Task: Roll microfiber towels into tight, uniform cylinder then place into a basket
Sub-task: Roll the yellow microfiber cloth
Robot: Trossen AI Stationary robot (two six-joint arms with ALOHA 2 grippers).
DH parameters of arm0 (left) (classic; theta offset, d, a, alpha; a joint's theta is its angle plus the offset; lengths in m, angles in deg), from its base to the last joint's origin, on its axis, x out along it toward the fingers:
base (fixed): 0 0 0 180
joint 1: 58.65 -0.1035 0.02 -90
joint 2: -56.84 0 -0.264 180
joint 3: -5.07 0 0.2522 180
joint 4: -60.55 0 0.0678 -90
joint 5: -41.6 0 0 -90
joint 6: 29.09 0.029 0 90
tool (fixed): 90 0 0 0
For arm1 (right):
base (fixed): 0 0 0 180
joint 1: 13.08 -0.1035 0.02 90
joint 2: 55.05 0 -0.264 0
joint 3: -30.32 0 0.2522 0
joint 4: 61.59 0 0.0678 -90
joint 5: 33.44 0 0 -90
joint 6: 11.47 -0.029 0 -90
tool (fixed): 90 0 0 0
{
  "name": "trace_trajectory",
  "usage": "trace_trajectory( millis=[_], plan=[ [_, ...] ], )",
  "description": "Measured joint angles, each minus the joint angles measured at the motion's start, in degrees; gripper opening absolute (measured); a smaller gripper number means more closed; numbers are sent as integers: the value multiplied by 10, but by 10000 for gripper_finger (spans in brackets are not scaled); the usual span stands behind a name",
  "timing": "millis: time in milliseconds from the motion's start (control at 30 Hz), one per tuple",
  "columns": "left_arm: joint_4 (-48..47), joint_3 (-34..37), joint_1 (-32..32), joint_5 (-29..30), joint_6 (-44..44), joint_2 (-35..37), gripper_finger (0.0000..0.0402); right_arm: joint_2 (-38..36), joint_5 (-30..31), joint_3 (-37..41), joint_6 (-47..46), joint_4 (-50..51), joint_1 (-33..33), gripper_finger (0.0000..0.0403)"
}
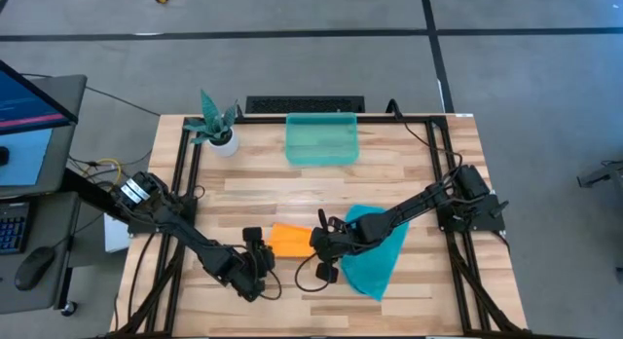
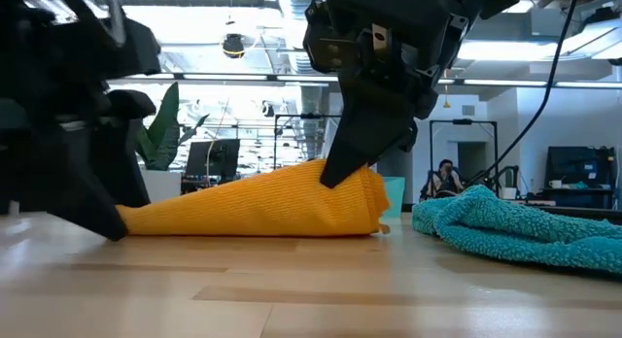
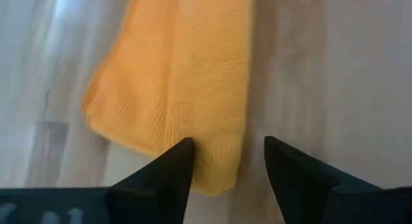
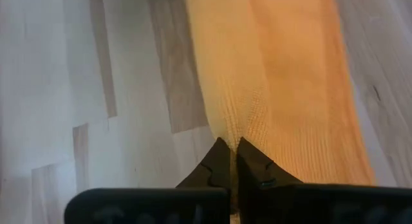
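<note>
Orange-yellow towel (image 1: pixel 288 239) lies folded into a flat strip, not yet rolled, near the front middle of the wooden table (image 1: pixel 389 154), and I have an arm at each of its ends. From the low view the cloth is raised at its right end and slopes down to the boards at the left.

My left gripper (image 3: pixel 228 161) sits at the low end. Its two dark fingers (image 3: pixel 168 169) stand apart with a clear gap between them, and a corner of the orange cloth lies in front of that gap, against the inner side of one finger; nothing is clamped there.

My right gripper (image 4: pixel 231 161) is at the raised end, tilted down onto the cloth. Its jaws are pressed together so that only a thin slit shows between them. Their tips sit on a fold of the orange fabric, though I cannot tell from the wrist view whether cloth is actually pinched between them.

Just beyond the right gripper, the teal-blue towel (image 1: pixel 378 251) lies rumpled and unrolled, close beside the raised end of the orange towel, partly under the right arm.

At the back of the table, the translucent teal-green basket (image 1: pixel 322 139) stands well apart from both towels, with a small potted plant (image 1: pixel 216 123) to its left.
</note>
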Motion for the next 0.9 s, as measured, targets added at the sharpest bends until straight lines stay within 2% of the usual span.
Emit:
trace_trajectory(
  millis=[200, 467, 567, 667, 900],
  plan=[
    [-29, 2, -26, 6, -4, 0, 137, 0, -7, 0, 13, 0, -2, 8],
    [-30, 1, -39, -36, 33, 1, 14, 0, -14, 0, 12, -2, -7, 15],
    [-33, -1, -35, -49, 25, 2, 12, 0, -14, 0, 11, -3, -13, 8],
    [-35, -16, -31, -92, 9, 6, 14, 0, -17, 0, 9, -4, -25, 10],
    [-55, -88, -31, -265, -65, 19, 5, 0, -32, 0, -10, -12, -66, 13]
  ],
)
